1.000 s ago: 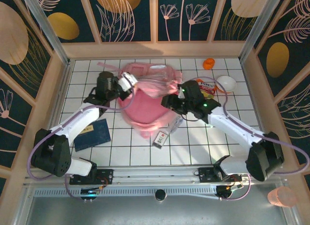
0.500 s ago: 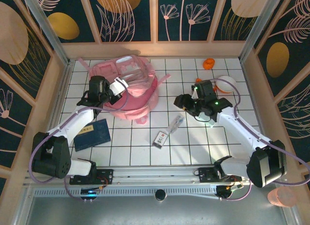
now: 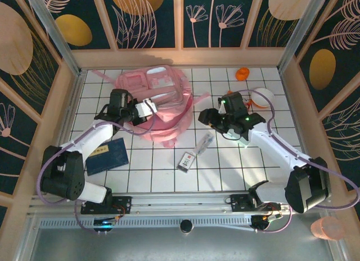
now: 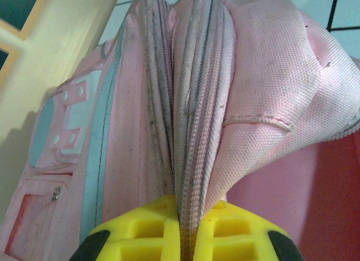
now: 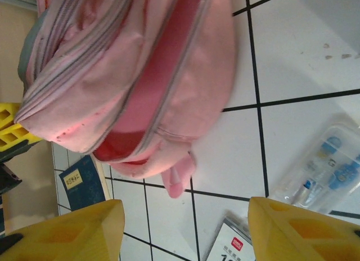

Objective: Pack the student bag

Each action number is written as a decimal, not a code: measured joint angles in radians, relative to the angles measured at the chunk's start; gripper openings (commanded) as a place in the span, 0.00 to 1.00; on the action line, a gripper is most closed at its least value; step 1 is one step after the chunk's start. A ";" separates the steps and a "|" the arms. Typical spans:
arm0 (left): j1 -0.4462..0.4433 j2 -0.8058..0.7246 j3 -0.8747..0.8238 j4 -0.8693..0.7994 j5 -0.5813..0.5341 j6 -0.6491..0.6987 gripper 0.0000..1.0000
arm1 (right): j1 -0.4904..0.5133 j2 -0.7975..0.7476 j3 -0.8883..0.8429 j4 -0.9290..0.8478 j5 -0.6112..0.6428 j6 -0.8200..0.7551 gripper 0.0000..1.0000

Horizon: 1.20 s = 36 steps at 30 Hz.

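The student bag (image 3: 163,100), a big soft pink backpack, lies slumped at the back left of the tiled table. My left gripper (image 3: 147,108) is shut on its zipped rim; in the left wrist view the yellow fingers (image 4: 140,230) pinch the grey zip edge of the bag (image 4: 264,75). My right gripper (image 3: 203,116) hovers just right of the bag, open and holding nothing. In the right wrist view the bag (image 5: 129,75) shows its red lining, with the gripper (image 5: 185,233) spread wide below a small pink tab.
A dark blue notebook (image 3: 107,156) lies front left of the bag. A clear pen pack (image 3: 203,143) and a small card pack (image 3: 186,160) lie in the middle. A white bowl (image 3: 262,96) and an orange item (image 3: 242,73) sit back right. Wooden walls ring the table.
The right gripper drew off to the right, opening a little more. The left gripper kept its grip and came lower as the bag shifted towards the back left.
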 measured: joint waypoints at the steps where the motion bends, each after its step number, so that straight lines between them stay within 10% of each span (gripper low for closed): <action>1: -0.009 0.011 0.003 0.015 0.005 -0.002 0.11 | 0.005 0.007 0.000 0.013 0.000 0.000 0.60; 5: -0.021 0.038 0.014 0.069 0.011 -0.049 0.58 | 0.018 0.018 0.000 0.056 0.005 0.001 0.60; 8: -0.021 0.030 0.026 0.090 0.011 -0.150 0.70 | 0.026 0.018 0.002 0.092 0.019 0.001 0.60; 23: 0.028 -0.286 0.146 -0.201 -0.370 -1.325 0.77 | 0.069 0.226 0.237 0.230 0.107 -0.030 0.57; 36: 0.111 -0.591 -0.256 -0.524 -0.476 -2.304 0.76 | 0.219 0.486 0.426 0.316 0.029 -0.072 0.57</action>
